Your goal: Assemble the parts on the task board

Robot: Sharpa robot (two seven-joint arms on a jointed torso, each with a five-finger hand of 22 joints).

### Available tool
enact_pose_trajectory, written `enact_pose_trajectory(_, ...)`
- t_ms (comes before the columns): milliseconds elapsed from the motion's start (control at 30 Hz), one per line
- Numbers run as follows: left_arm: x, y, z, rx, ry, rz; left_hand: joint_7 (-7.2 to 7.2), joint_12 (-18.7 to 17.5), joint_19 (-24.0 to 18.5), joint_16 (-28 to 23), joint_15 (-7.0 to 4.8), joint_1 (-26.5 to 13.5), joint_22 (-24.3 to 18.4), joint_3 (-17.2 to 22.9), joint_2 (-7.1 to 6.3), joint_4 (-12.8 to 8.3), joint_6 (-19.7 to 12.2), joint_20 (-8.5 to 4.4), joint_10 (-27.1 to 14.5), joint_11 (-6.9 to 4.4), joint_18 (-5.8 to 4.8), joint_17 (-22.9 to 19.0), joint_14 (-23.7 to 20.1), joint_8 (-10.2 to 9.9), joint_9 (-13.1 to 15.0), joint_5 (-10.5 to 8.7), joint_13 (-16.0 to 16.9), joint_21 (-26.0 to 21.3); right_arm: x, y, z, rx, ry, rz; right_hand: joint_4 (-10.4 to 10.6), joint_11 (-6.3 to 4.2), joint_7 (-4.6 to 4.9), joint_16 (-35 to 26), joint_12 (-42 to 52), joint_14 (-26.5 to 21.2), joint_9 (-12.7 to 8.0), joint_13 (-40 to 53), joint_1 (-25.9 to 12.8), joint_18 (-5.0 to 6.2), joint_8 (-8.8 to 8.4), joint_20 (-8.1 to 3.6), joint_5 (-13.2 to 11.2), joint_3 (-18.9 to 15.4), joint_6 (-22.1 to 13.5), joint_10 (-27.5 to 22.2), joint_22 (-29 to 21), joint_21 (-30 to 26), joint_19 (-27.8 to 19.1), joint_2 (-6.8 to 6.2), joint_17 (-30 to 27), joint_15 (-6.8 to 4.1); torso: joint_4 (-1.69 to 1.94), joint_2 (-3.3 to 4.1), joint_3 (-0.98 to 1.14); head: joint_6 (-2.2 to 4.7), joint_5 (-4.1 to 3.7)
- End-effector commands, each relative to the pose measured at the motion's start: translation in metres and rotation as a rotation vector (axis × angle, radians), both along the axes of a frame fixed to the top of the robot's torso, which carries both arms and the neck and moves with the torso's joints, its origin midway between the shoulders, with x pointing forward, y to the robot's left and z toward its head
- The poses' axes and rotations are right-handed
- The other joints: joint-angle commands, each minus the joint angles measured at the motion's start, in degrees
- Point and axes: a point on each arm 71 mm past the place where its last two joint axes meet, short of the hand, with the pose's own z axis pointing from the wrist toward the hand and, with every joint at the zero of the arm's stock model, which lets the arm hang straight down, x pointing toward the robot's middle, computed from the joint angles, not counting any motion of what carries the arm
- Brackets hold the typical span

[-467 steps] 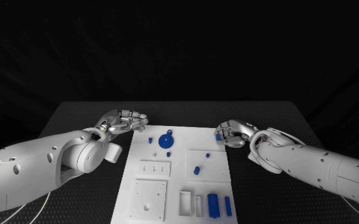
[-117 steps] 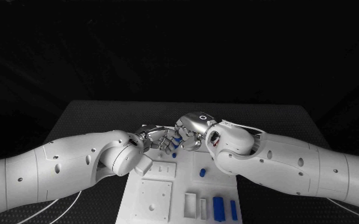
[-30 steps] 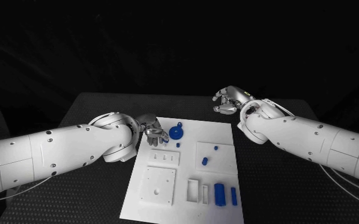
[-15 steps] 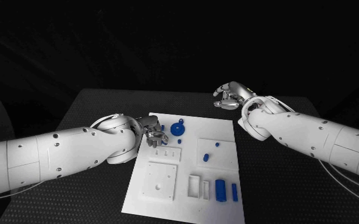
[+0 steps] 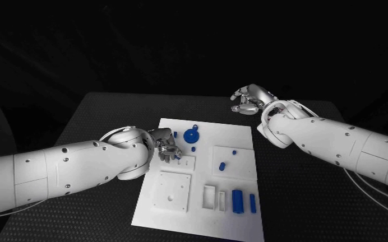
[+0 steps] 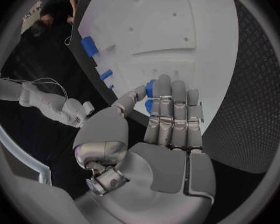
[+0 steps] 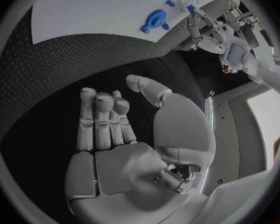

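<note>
The white task board (image 5: 243, 135) lies in the middle of the black table. A round blue part (image 5: 192, 136) stands near its far left corner. My left hand (image 5: 166, 145) hangs over the board's left side just beside that part, fingers bent toward the thumb and palm bare (image 6: 171, 134). Small blue pegs (image 6: 150, 88) peep out by its fingertips; I cannot tell if they touch. My right hand (image 5: 250, 99) is off the board, over the table past the far right corner, fingers apart and holding nothing (image 7: 115, 134).
More blue parts sit on the board: a peg (image 5: 221, 167) mid-right and two cylinders (image 5: 237, 201) near the front edge. White raised blocks (image 5: 171, 191) take up the front left. The round blue part (image 7: 155, 20) and the left hand (image 7: 202, 30) appear in the right wrist view.
Some seconds ago both hands met over the round blue part. The right hand has since pulled back off the board and lifted a little farther away. The left hand stays beside the part.
</note>
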Motion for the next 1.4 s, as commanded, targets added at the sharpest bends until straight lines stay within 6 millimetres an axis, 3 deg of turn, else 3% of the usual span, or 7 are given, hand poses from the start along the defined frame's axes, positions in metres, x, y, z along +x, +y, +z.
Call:
enact_pose_trajectory(33, -0.0004, -0.0017, -0.0018, 0.009, 0.003, -0.014, -1.46, -0.05, 0.39, 0.29, -0.08, 1.32, 1.19, 0.47, 0.73, -0.31, 1.59, -2.73, 1.82, -1.69, -0.88, -0.06, 0.33, 0.32, 0.08, 0.35, -0.06, 0.31, -0.0002, 0.0011, 0.0006, 0.003, -0.006, 0.01, -0.11, 0.48, 0.41, -0.3, 0.11, -0.26, -0.09, -0.07, 0.02, 1.18, 0.2, 0.19, 0.39, -0.3, 0.64, -5.69, 0.03, -0.21, -0.31, 0.56, -0.08, 0.06, 0.03, -0.03, -0.02, -0.35, -0.06)
enact_pose_trajectory(100, 0.0005, -0.0011, -0.0022, 0.009, 0.002, -0.009, -1.46, -0.06, 0.39, 0.29, -0.08, 1.32, 1.19, 0.47, 0.74, -0.31, 1.59, -2.74, 1.82, -1.69, -0.88, -0.06, 0.33, 0.31, 0.09, 0.35, -0.06, 0.31, -0.0002, 0.0009, 0.0006, 0.003, -0.007, 0.008, -0.11, 0.48, 0.41, -0.3, 0.11, -0.26, -0.09, -0.07, 0.02, 1.18, 0.2, 0.19, 0.39, -0.3, 0.64, -5.69, 0.03, -0.21, -0.31, 0.56, -0.08, 0.06, 0.02, -0.04, 0.0, -0.66, -0.19)
enact_pose_trajectory(900, -0.0042, -0.0055, -0.0071, 0.013, 0.059, -0.032, -1.47, -0.26, 0.23, 0.25, -0.09, 1.14, 1.17, 0.55, 0.86, -0.32, 1.67, -2.77, 1.98, -1.69, -0.88, -0.15, 0.38, 0.06, 0.22, 0.55, -0.18, 0.39, -0.0005, 0.0035, 0.0003, 0.0, -0.002, 0.014, -0.27, 0.51, 0.44, -0.25, 0.38, -0.38, -0.23, -0.54, 0.05, 1.18, 0.26, 0.3, 2.41, -0.35, 0.51, -5.86, 0.14, -0.37, -0.33, 0.76, -0.25, 0.09, 0.02, -0.06, 0.07, -1.18, -0.14)
enact_pose_trajectory(1400, -0.0057, -0.0061, -0.0108, 0.014, 0.067, -0.025, -1.38, -0.58, -0.01, 0.16, -0.04, 1.0, 1.17, 0.68, 0.91, -0.32, 1.54, -2.72, 1.9, -1.62, -0.88, -0.27, 0.25, -0.38, 0.24, 0.6, -0.35, 0.48, -0.0005, 0.0043, -0.0003, -0.005, 0.006, 0.017, -0.31, 0.54, 0.48, -0.2, 0.5, -0.38, -0.31, -0.72, -0.05, 1.18, 0.22, 0.31, 3.06, -0.44, 0.37, -5.89, 0.19, -0.41, -0.3, 0.88, -0.31, 0.11, -0.04, -0.06, 0.03, -1.21, -0.19)
